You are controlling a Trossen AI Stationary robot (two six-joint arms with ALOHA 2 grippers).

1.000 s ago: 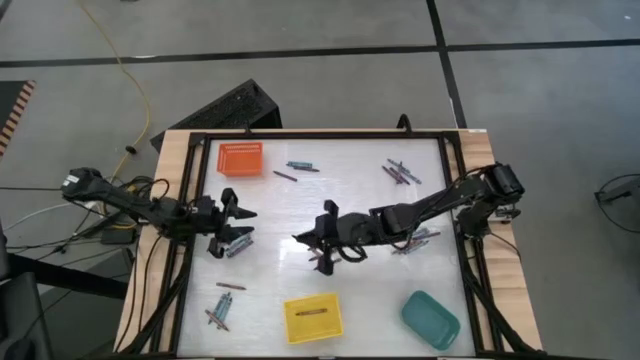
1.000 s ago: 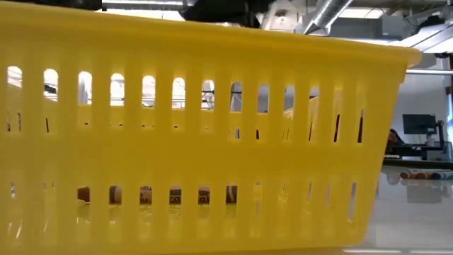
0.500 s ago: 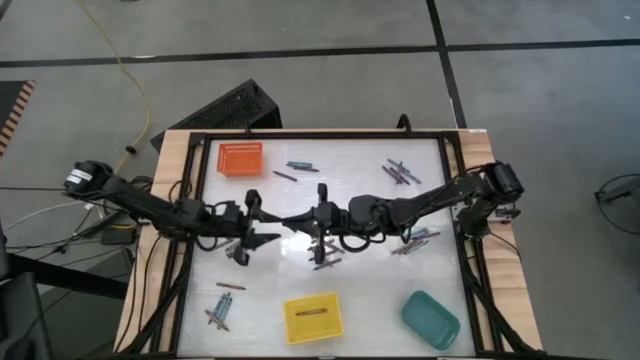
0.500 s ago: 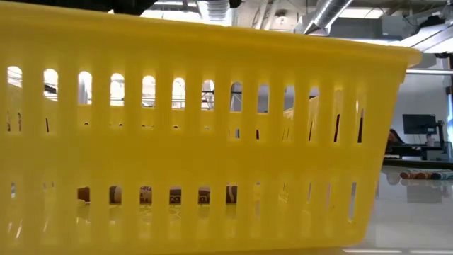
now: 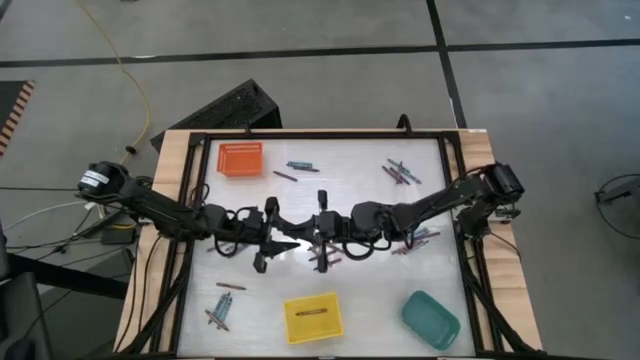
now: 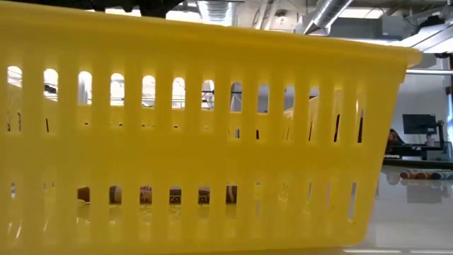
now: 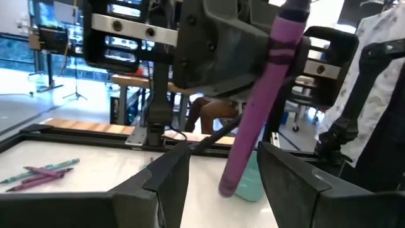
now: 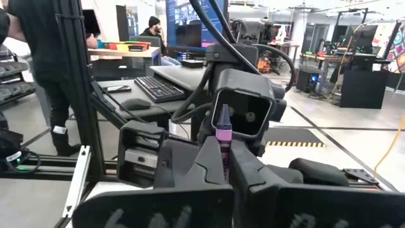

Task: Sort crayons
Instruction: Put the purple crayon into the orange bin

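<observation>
Two grippers meet mid-worktop: right gripper [image 5: 322,240] clamped on thin purple wax crayon [image 7: 262,95], left gripper [image 7: 218,171] spread wide around its lower end. I'd centre left, close, then release right.

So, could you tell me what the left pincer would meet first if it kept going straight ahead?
Most likely the purple wax crayon held upright in the shut right pincer, which faces the open left pincer mid-table; the remaining gap is hard to judge.
</observation>
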